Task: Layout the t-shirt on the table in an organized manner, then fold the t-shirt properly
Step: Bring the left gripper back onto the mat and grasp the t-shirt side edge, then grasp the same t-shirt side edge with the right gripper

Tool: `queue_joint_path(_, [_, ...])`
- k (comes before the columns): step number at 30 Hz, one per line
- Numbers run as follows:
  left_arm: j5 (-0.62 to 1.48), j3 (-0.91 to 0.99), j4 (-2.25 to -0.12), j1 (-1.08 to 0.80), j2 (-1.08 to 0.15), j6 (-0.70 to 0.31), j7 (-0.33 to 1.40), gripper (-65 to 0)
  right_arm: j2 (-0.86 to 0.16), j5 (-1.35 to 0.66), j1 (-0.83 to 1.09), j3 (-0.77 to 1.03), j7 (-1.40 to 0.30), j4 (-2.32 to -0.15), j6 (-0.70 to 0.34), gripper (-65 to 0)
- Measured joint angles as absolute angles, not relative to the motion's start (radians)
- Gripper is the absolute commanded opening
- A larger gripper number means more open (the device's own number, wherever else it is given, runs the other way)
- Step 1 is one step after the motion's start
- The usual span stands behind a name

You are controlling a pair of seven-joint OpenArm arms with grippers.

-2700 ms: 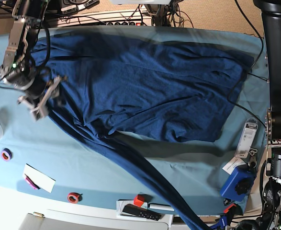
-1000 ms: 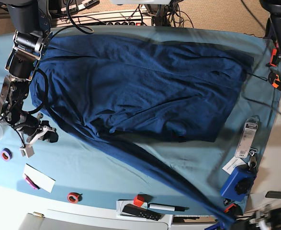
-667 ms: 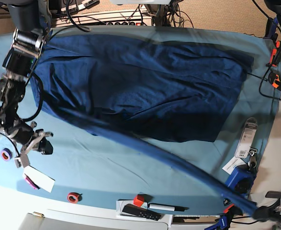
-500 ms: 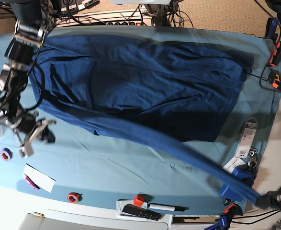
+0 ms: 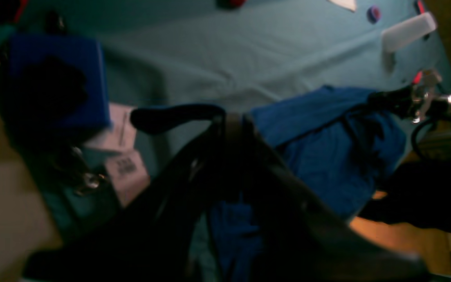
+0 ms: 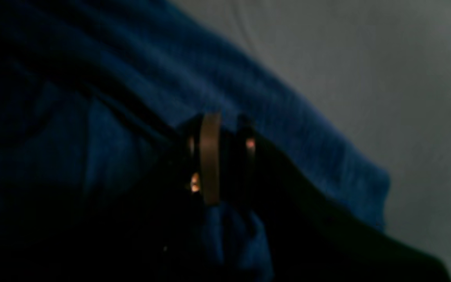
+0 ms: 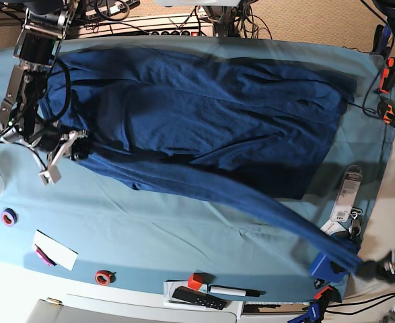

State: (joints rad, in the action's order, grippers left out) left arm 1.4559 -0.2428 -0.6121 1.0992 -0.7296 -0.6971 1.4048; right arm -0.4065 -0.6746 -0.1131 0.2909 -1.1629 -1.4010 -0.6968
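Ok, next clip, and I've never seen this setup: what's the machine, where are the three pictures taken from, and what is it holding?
It is a two-armed robot. One picture looks down on the table; the other two come from cameras on the wrists. A dark blue t-shirt lies spread on the teal cloth. The left gripper, at the table's corner, is shut on the t-shirt's edge, stretched into a long band. The right gripper has shirt fabric between its fingers, which are slightly apart. Small items such as tape rolls lie along the front.

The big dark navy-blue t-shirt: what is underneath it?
Under the dark navy-blue fabric t-shirt lies the table, draped in light teal cloth, showing all around the shirt. Whatever else might sit beneath the fabric is covered and cannot be seen.
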Motion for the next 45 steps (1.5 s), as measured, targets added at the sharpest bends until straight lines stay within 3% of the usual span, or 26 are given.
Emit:
queue_joint_path(9, [1.457, -0.244, -0.754, 0.918, -0.698, -0.697, 1.406, -65.0, -0.407, -0.555, -0.104, 0.291, -1.158, -1.401, -0.697, -56.6])
queue_joint_path(18, [1.456, -0.247, -1.050, 0.727, -0.686, -0.697, 1.407, -65.0, -0.407, -0.522, -0.102, 0.291, -1.140, -1.401, -0.697, -56.6])
queue_joint_path(22, [1.456, -0.247, -1.151, 0.673, -0.612, -0.697, 1.410, -65.0, -0.406, -0.523, -0.102, 0.291, -1.139, -1.401, -0.697, -56.6])
queue_joint_path(30, [1.456, -0.247, -1.162, 0.597, -0.433, -0.697, 1.364, -65.0, -0.407, -0.523, -0.094, 0.291, -1.138, -1.401, -0.697, -56.6])
queue_joint_path(31, [1.452, -0.247, -1.162, 0.590, -0.420, -0.697, 1.338, -61.4, -0.407, -0.522, -0.090, 0.291, -1.136, -1.401, -0.697, -56.6])
queue_joint_path(34, [1.336, -0.247, -1.163, 0.588, -0.396, -0.698, 1.290, -34.8, -0.407, -0.524, -0.080, 0.291, -1.132, -1.401, -0.697, -56.6])
queue_joint_path(35, [1.319, -0.247, -1.163, 0.587, -0.396, -0.697, 1.267, -29.4, -0.407, -0.524, -0.080, 0.291, -1.129, -1.401, -0.697, -56.6])
queue_joint_path(45, [1.241, -0.246, -1.163, 0.599, -0.448, -0.696, 1.165, -27.7, -0.407, -0.521, -0.080, 0.291, -1.109, -1.401, -0.697, -55.1])
